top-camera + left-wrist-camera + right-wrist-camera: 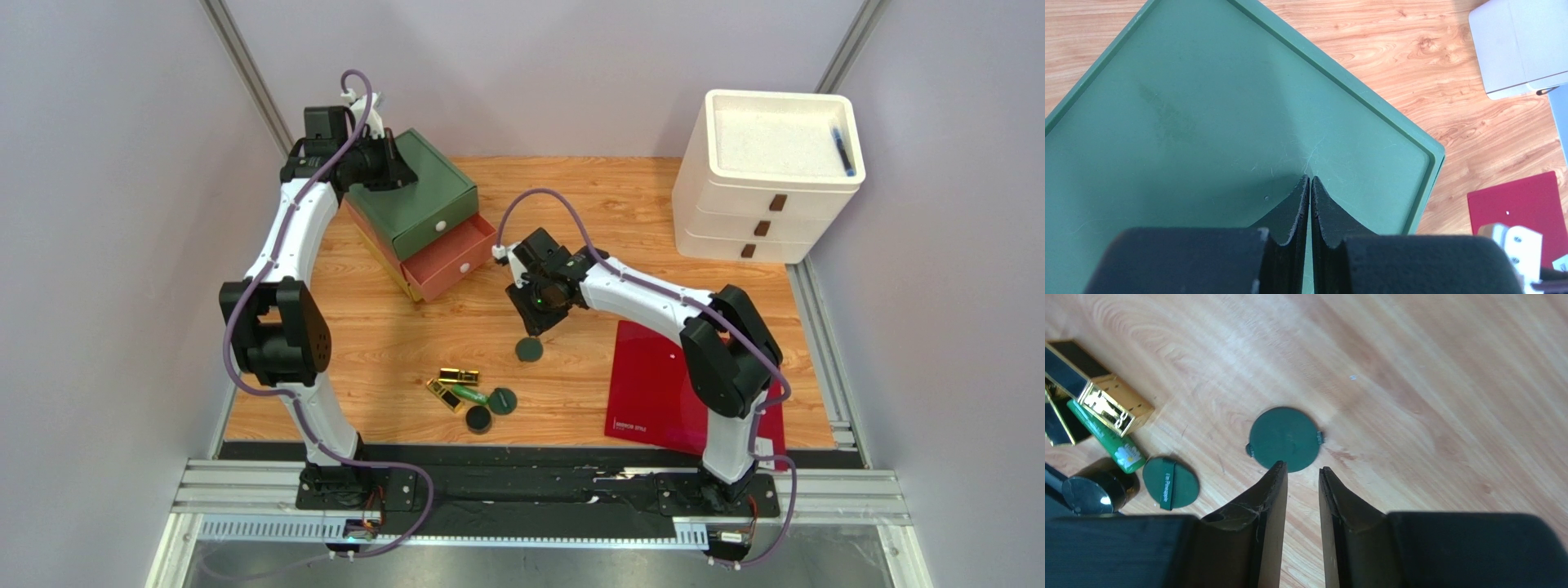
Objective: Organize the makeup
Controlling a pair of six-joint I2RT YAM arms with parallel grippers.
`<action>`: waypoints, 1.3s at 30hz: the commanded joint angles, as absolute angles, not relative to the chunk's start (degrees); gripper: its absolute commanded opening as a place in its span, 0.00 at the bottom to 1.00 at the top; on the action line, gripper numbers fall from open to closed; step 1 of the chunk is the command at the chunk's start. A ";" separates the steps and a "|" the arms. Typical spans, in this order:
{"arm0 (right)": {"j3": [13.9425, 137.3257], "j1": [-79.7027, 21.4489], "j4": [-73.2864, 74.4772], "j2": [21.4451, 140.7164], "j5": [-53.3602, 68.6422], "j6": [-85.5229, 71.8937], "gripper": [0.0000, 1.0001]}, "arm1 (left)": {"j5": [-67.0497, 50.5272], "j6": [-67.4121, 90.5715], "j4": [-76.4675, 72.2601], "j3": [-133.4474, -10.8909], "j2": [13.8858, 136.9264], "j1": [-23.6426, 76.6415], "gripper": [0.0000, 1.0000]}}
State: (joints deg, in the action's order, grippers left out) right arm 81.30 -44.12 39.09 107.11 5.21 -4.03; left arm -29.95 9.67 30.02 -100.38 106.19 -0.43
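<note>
One dark green round compact (529,349) lies alone on the wood. In the right wrist view the compact (1284,439) is just beyond my fingertips. My right gripper (536,321) (1303,468) hovers over it, jaws a little apart and empty. Left of it lie two more compacts (1171,482) (1097,490), a green tube (1109,441) and gold lipstick tubes (1100,386); this cluster (466,395) sits near the table's front. My left gripper (368,165) (1309,179) is shut and empty above the green drawer box's lid (1198,122). No clear lip-gloss tubes show.
The green and pink drawer box (423,202) stands at the back left, its pink drawer (451,260) pulled out. A white drawer unit (767,172) stands at the back right. A flat red sheet (687,392) lies at the front right.
</note>
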 commanded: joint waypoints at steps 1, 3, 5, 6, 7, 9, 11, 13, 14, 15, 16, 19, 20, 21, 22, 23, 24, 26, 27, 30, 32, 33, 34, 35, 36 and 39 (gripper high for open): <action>80.77 -46.58 39.55 109.50 8.96 -0.18 0.31 | -27.42 7.38 39.46 -96.50 109.69 -0.18 0.09; 80.77 -46.76 39.38 110.30 9.58 -0.35 0.32 | -27.51 7.47 39.38 -96.33 109.69 -0.26 0.09; 81.29 -46.76 39.37 111.96 10.19 -0.79 0.33 | -27.60 7.47 39.29 -96.15 109.78 -0.26 0.09; 81.91 -46.84 39.81 112.76 10.46 -0.79 0.34 | -27.51 7.47 39.29 -96.15 109.69 -0.18 0.09; 82.44 -46.85 40.60 113.46 10.63 -0.88 0.34 | -27.51 7.47 39.37 -96.07 109.60 -0.18 0.09; 83.23 -47.11 40.78 115.31 10.81 -0.79 0.35 | -27.42 7.38 39.29 -95.89 109.60 -0.26 0.09; 83.67 -47.02 40.61 116.62 10.11 -1.05 0.36 | -27.42 7.47 39.29 -95.80 109.69 -0.26 0.09; 84.02 -47.02 40.08 117.42 8.97 -1.23 0.36 | -27.51 7.56 39.37 -95.71 109.60 -0.26 0.09; 84.72 -47.11 39.99 118.29 8.88 -1.32 0.37 | -27.51 7.56 39.29 -95.80 109.60 -0.26 0.09; 85.07 -47.11 39.90 118.74 8.88 -1.32 0.37 | -27.51 7.56 39.29 -95.80 109.60 -0.18 0.09; 85.51 -47.11 39.99 119.26 8.79 -1.58 0.37 | -27.51 7.47 39.29 -95.80 109.43 -0.18 0.09; 86.39 -47.28 40.25 121.20 8.01 -1.76 0.38 | -27.42 7.47 39.37 -95.71 109.42 -0.18 0.09; 86.66 -47.55 40.78 121.72 7.65 -1.76 0.39 | -27.42 7.38 39.46 -95.71 109.42 -0.26 0.09; 87.27 -47.72 42.00 122.77 7.04 -1.84 0.39 | -27.33 7.47 39.64 -95.63 109.34 -0.26 0.09; 87.36 -47.81 42.36 123.13 6.16 -1.85 0.39 | -27.33 7.47 39.55 -95.54 109.34 -0.26 0.09; 87.28 -47.90 42.71 123.48 6.24 -1.85 0.39 | -27.33 7.38 39.55 -95.45 109.34 -0.26 0.09; 87.36 -47.90 43.58 123.92 6.15 -1.93 0.39 | -27.33 7.47 39.46 -95.36 109.34 -0.26 0.08; 87.45 -47.90 44.56 125.50 5.63 -2.20 0.36 | -27.42 7.56 39.38 -95.36 109.42 -0.18 0.08; 87.63 -47.90 45.26 126.03 4.84 -2.46 0.36 | -27.42 7.56 39.46 -95.27 109.42 -0.26 0.08; 88.41 -48.08 48.32 128.31 0.19 -3.08 0.36 | -27.42 7.47 39.29 -95.36 109.42 -0.26 0.08; 88.77 -48.16 48.87 129.20 -4.04 -2.99 0.33 | -27.33 7.47 39.37 -95.36 109.34 -0.26 0.08; 88.51 -48.16 48.61 129.29 -4.48 -2.90 0.29 | -27.33 7.47 39.37 -95.27 109.34 -0.18 0.08; 88.16 -48.25 48.43 129.20 -5.00 -2.90 0.28 | -27.42 7.47 39.37 -95.27 109.42 -0.18 0.08; 87.72 -48.16 48.25 128.94 -5.18 -2.99 0.26 | -27.42 7.47 39.37 -95.27 109.42 -0.18 0.08; 87.54 -48.16 47.99 129.02 -5.19 -2.99 0.19 | -27.42 7.47 39.37 -95.19 109.42 -0.26 0.08; 87.28 -48.16 47.99 129.02 -5.54 -3.16 0.00 | -27.42 7.56 39.29 -95.01 109.25 -0.18 0.08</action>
State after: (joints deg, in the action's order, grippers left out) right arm 91.77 -48.69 50.61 121.91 1.13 -3.68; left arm -30.63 9.69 28.23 -99.02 105.91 -0.43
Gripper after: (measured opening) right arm 0.113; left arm 0.084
